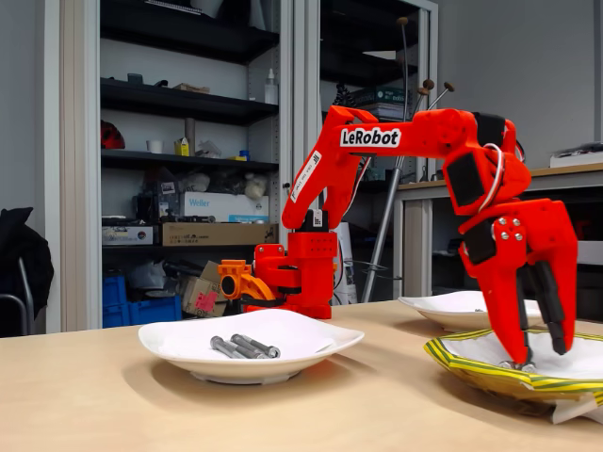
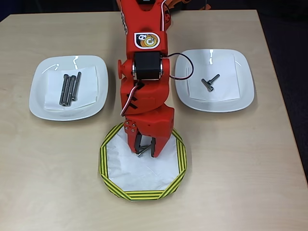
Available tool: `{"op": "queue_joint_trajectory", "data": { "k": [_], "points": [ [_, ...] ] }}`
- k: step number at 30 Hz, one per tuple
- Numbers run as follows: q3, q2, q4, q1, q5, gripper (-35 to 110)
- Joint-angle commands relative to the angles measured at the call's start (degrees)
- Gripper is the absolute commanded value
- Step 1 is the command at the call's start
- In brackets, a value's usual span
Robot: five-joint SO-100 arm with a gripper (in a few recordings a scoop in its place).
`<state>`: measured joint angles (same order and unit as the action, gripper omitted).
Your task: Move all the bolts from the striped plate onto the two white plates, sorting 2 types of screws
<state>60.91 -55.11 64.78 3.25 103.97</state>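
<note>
You are at a pick on the striped plate [image 2: 108,185], nearest of the three in the overhead view, where the gripper [image 2: 145,150] reaches down with its jaws a little apart around a short bolt [image 2: 141,152] (whether they already pinch it, I cannot tell). Next you need a firm close, a straight lift, and a carry to the far right white plate [image 2: 243,94], where two short bolts [image 2: 209,83] lie; the far left white plate [image 2: 38,101] has three long bolts [image 2: 70,88].
</note>
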Motion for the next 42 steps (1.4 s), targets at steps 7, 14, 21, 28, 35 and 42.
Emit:
{"op": "queue_joint_trajectory", "data": {
  "k": [7,14,21,28,35,42],
  "points": [
    [0.2,-3.9,1.9,-0.2,-1.1,14],
    [-2.5,0.3,0.0,-0.2,-1.5,14],
    [-7.6,6.6,-0.7,-0.2,-2.2,12],
    [-15.6,10.6,5.8,-0.5,-2.8,0],
    [-25.0,11.5,15.4,-0.1,-4.7,0],
    [-39.2,14.1,25.8,0.3,-6.4,0]
  ]
}}
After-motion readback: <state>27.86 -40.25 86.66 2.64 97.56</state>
